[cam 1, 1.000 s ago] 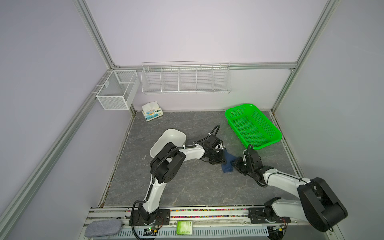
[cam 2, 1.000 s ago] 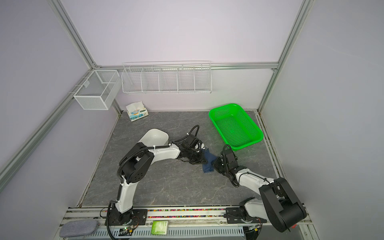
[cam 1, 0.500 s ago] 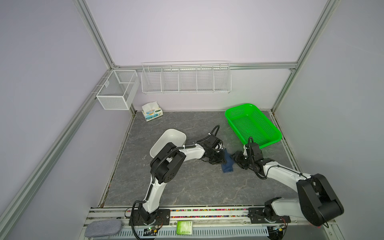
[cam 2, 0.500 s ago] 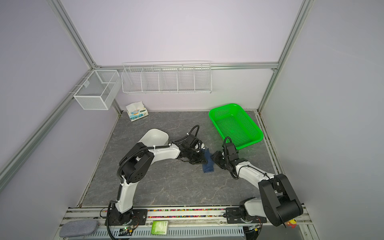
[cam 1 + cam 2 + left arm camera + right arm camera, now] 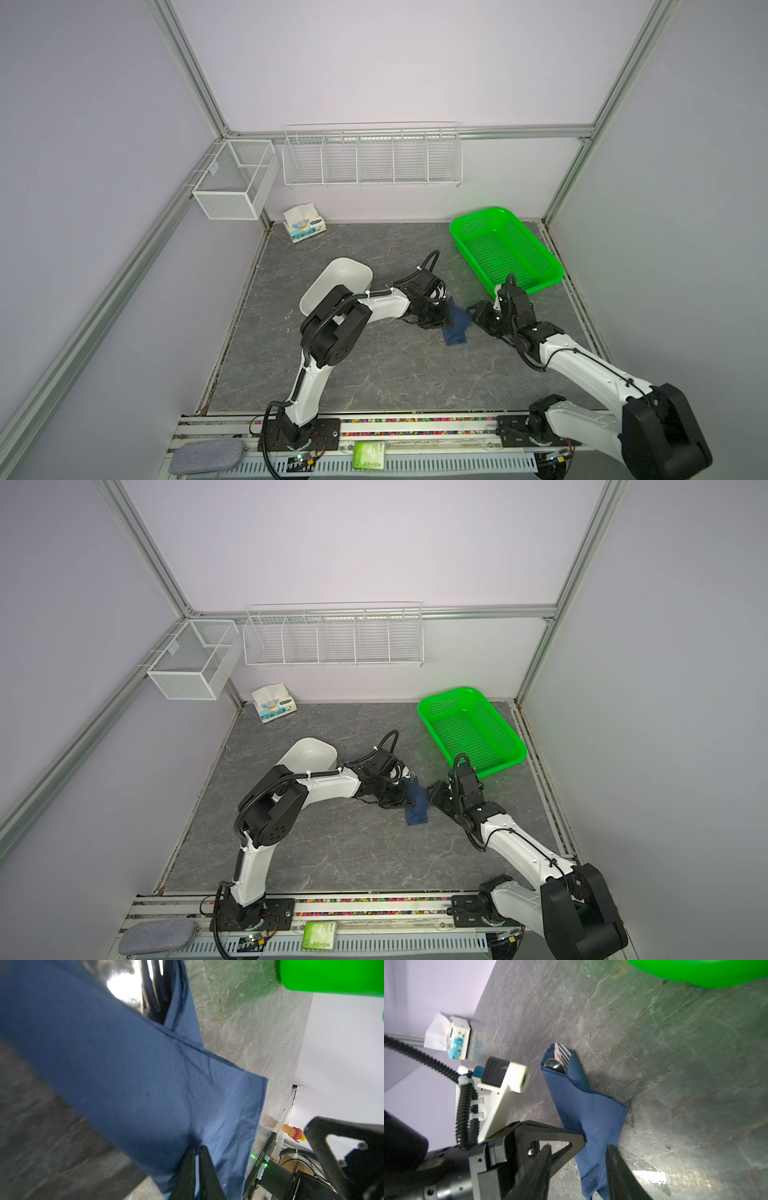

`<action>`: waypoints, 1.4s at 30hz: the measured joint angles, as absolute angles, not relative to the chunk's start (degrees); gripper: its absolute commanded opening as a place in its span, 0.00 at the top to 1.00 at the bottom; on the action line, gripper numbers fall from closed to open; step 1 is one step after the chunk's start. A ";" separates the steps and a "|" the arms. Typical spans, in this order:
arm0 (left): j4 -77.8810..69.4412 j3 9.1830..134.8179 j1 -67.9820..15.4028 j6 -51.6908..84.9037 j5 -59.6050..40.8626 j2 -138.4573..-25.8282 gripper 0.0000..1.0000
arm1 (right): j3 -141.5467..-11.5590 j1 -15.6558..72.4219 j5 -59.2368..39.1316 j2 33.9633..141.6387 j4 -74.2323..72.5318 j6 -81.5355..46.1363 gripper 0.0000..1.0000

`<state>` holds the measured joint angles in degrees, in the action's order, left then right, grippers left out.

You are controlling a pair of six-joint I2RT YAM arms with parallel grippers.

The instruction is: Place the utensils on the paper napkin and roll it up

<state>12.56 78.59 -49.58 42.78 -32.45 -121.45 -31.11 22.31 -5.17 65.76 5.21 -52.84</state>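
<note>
The dark blue paper napkin (image 5: 456,328) (image 5: 417,809) lies on the grey table, folded loosely round the utensils. Fork tines (image 5: 561,1054) and a spoon bowl (image 5: 552,1065) stick out of its far end; the knife is hidden. In the left wrist view the napkin (image 5: 145,1084) fills most of the picture. My left gripper (image 5: 441,322) (image 5: 196,1152) is shut, pinching a fold of the napkin's side. My right gripper (image 5: 473,316) (image 5: 579,1150) stands open on the opposite side, its two fingers straddling the napkin's near part (image 5: 591,1157).
A green mesh basket (image 5: 480,212) sits just behind the right arm. A white bin (image 5: 345,261) lies behind the left arm. A tissue pack (image 5: 304,222) stands at the back wall under wire racks (image 5: 372,158). A grey pad (image 5: 205,455) rests on the front rail.
My right gripper has stayed beside the napkin, and its jaws have spread over the napkin's near part. The left gripper has kept its hold and place.
</note>
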 measured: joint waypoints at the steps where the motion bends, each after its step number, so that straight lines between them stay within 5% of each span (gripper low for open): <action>1: 12.56 78.59 -49.58 42.78 -32.45 -121.45 0.91 | -31.66 22.55 -5.32 66.61 5.80 -52.64 0.51; 6: 12.62 78.61 -49.58 42.78 -32.45 -121.45 0.91 | -32.32 23.16 -4.45 70.00 7.07 -53.95 0.33; 13: 12.73 78.65 -49.58 42.81 -32.45 -121.45 0.91 | -31.05 23.14 -5.02 72.18 5.72 -54.98 0.32; 42: 14.04 79.31 -49.65 42.59 -32.18 -121.47 0.91 | -27.42 21.37 -13.54 84.09 -15.88 -51.83 0.53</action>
<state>14.04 79.31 -49.65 42.59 -32.18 -121.47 -27.42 21.37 -13.54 84.09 -15.88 -51.83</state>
